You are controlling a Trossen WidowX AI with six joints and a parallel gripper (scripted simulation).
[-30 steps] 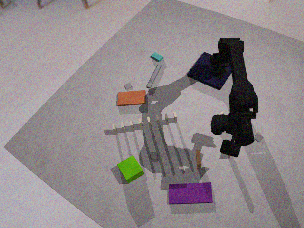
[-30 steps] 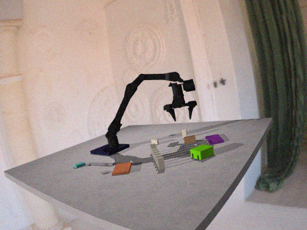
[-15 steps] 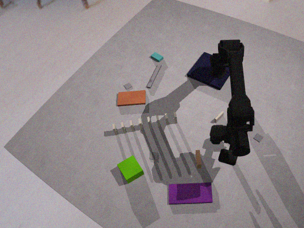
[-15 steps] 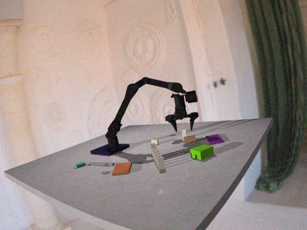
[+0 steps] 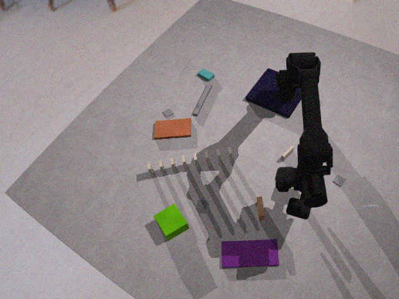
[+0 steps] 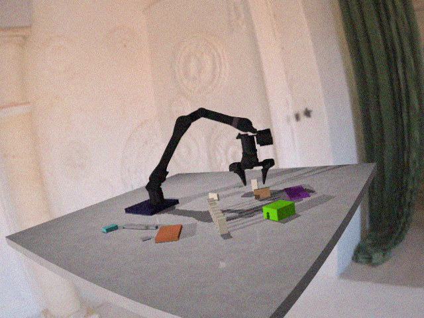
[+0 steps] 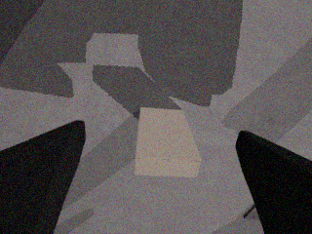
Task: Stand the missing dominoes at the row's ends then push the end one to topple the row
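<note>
pincer (image 6: 254, 183) (image 7: 164, 135) open above 1 cream rectangular domino (image 6: 254, 183) (image 7: 166, 141), which sits between the fingertips in wrist view. 8 cream dominoes (image 5: 194, 157) (image 6: 217, 216) stand in a row, well apart from it.

the tabletop (image 5: 106, 135) (image 6: 191, 267) looks matt and faintly mottled, like smooth stone or concrete. the arm (image 5: 312, 109) (image 6: 173, 144) has a dull black finish, like plastic. the standing dominoes (image 5: 183, 159) (image 6: 218, 218) look plain and matt. the green curtain (image 6: 379, 119) is folded cloth. the orange block (image 5: 173, 128) (image 6: 168, 233) is flat-faced and without gloss.
</note>
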